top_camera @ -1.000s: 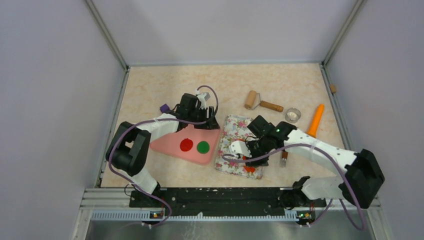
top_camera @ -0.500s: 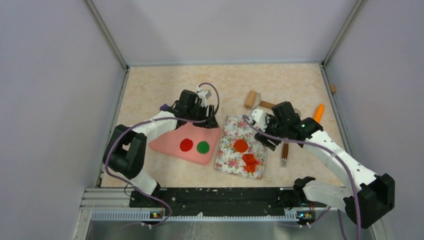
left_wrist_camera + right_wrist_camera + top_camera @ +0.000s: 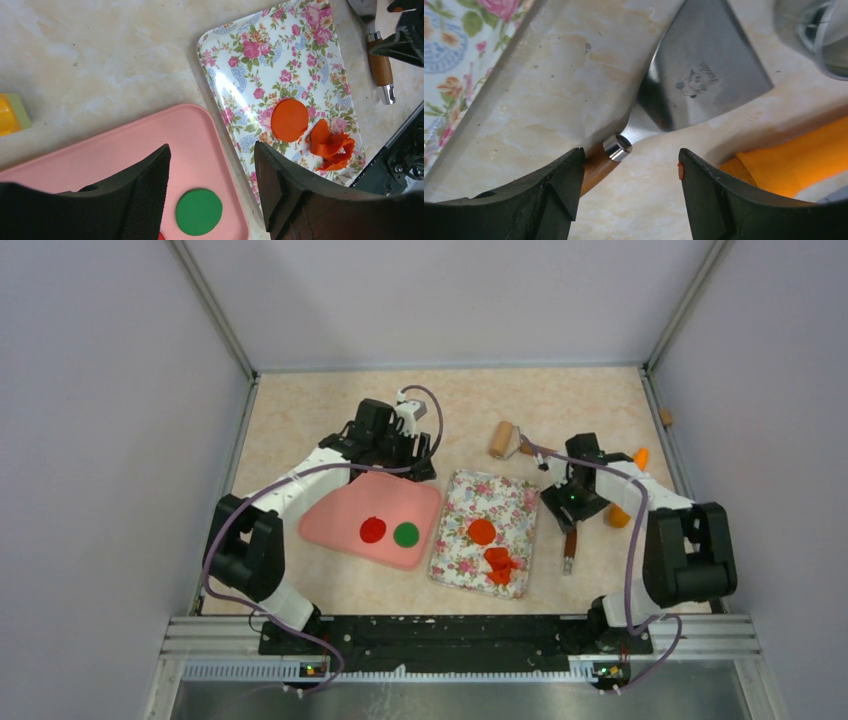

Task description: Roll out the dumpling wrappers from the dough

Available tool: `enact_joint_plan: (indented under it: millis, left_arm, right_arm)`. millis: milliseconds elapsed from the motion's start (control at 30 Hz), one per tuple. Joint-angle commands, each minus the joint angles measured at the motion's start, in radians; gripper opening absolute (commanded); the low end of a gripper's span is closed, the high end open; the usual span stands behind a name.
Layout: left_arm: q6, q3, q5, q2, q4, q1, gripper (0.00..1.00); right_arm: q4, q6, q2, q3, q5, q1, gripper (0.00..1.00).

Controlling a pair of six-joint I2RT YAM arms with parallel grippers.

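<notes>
The right claw (image 3: 629, 192) hangs with fingers spread apart over the wooden-handled blade (image 3: 706, 70), the left claw (image 3: 211, 187) is likewise released above the pink tray (image 3: 192, 142), and on the flowered tray (image 3: 460, 508) between them the orange-red wrapper (image 3: 289, 120) lies just beside the ragged dough (image 3: 331, 146).

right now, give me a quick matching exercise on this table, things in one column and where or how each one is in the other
Things:
1. green disc
2. flat orange disc
3. wooden roller
4. left gripper

Places or states:
A. on the flowered tray
B. on the bare table, beyond the flowered tray
C. open, holding nothing
D. on the pink tray

Pairs: 1-D, 2-A, 3-B, 4-C
</notes>
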Motion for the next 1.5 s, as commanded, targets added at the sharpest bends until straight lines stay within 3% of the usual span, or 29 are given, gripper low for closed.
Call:
enact_joint_plan:
  millis: [0,267,433,700,967,1133,1267,1467]
  left_arm:
    - [0.013,0.004,-0.011,-0.03,-0.003,0.008,0.66]
    - [-0.001,-0.013,-0.008,-0.033,0.008,0.009,0.66]
    - [0.003,-0.011,-0.01,-0.028,0.0,0.012,0.66]
    - [0.047,0.028,-0.039,-0.029,-0.027,0.025,0.66]
    - [0.079,0.062,-0.06,-0.034,-0.031,0.028,0.66]
    - [0.099,0.066,-0.039,-0.038,-0.039,0.029,0.66]
    - [0.131,0.073,0.086,-0.051,-0.012,0.028,0.66]
    - [0.047,0.123,0.199,-0.042,0.139,-0.003,0.66]
  right_arm:
    - [-0.027,0.047,0.094,0.051,0.03,-0.016,0.71]
    - [-0.078,0.185,0.175,0.12,0.03,-0.016,0.72]
    - [-0.084,0.278,0.218,0.132,-0.011,-0.017,0.67]
    - [-0.073,0.376,0.268,0.113,0.073,-0.018,0.61]
    - [-0.106,0.383,0.26,0.138,0.115,-0.019,0.01]
    - [-0.234,0.319,0.144,0.237,0.094,-0.027,0.0]
    - [-0.363,0.24,0.03,0.317,-0.012,-0.028,0.0]
    - [-0.296,0.11,-0.125,0.244,-0.182,-0.016,0.0]
